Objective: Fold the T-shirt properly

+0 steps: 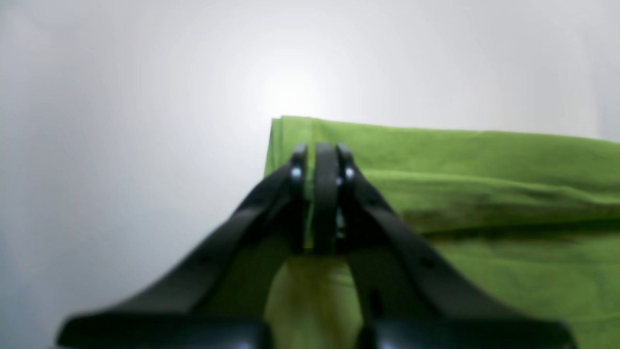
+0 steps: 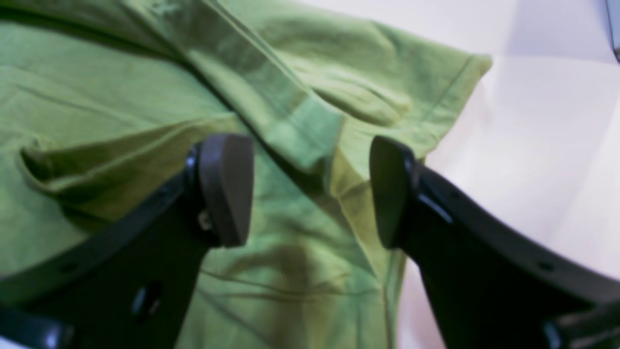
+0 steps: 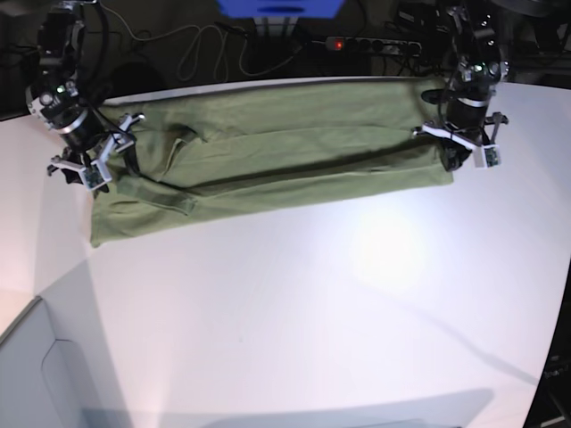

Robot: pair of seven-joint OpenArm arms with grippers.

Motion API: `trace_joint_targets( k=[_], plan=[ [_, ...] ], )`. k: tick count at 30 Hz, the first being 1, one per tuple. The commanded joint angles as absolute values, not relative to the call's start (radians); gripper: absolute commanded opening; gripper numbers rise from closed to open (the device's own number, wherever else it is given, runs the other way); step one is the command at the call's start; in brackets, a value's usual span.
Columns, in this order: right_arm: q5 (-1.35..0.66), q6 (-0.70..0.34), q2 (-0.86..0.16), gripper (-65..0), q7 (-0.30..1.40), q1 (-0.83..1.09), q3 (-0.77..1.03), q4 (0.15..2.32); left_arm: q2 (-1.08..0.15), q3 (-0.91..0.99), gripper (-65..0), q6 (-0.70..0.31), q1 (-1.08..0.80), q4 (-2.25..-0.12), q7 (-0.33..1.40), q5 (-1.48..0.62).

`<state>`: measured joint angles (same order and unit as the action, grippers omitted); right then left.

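**Two robot arms at either end of a green T-shirt on a white table**

A large white table (image 3: pixel 294 303) fills most of the overhead view, with a bright patch of reflected light near its middle. Dark clutter lies beyond its far edge, including cables (image 3: pixel 201 45) and a power strip (image 3: pixel 370 43) with a red light.

Across the far part of the table lies the T-shirt (image 3: pixel 285 156), olive green and plain. It is folded lengthwise into a long, narrow band that runs nearly the full width of the table, with soft wrinkles and a long crease along it. A short sleeve (image 2: pixel 387 82) spreads out at one end, its hem lying on the bare tabletop.

Two black robot arms stand at the shirt's ends. The left arm (image 3: pixel 468 80) is over the end on the right side of the overhead view. The right arm (image 3: pixel 67 98) is over the sleeve end, on the left side of that view.

The left gripper (image 1: pixel 322 160) is closed in the air near the corner of the folded cloth, with nothing between its pads. The right gripper (image 2: pixel 310 189) is spread wide, its two dark pads (image 2: pixel 227 189) poised just above the wrinkled fabric near the sleeve, holding nothing.
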<state>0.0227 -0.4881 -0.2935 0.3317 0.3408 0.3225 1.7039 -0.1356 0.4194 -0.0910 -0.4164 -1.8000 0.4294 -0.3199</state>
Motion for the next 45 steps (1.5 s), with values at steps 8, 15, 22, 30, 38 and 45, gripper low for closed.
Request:
trace_joint_targets(
  k=[8, 15, 22, 30, 38, 45],
  plan=[
    [0.01, -0.495, -0.286, -28.6, 0.305, 0.335, 0.386, 1.722, -0.145, 0.418, -65.0, -0.094, -0.475, -1.848, 0.403, -0.328],
    [0.008, -0.495, -0.266, -28.4, 0.308, 0.341, 0.39, 1.793, -0.145, 0.417, -65.0, -0.094, -0.487, -1.845, 0.41, -0.328],
    [0.01, -0.496, -0.245, -28.4, 0.314, 0.311, 0.36, 1.859, -0.107, 0.43, -52.2, -0.091, -0.49, -1.848, 0.41, -0.328],
    [0.01, -0.496, -0.248, -29.0, 0.519, 0.162, 0.237, 1.833, -0.097, 0.453, -36.7, -0.093, -0.507, -1.851, 0.41, -0.328],
    [0.01, -0.498, -0.246, -28.5, 0.578, 0.065, 0.162, 1.704, -0.099, 0.455, -36.7, -0.093, -0.556, -1.982, 0.41, -0.328],
    [0.01, -0.498, -0.246, -29.1, 0.539, 0.008, 0.17, 1.623, -0.097, 0.455, -36.7, -0.093, -0.59, -2.025, 0.41, -0.328]
  ],
)
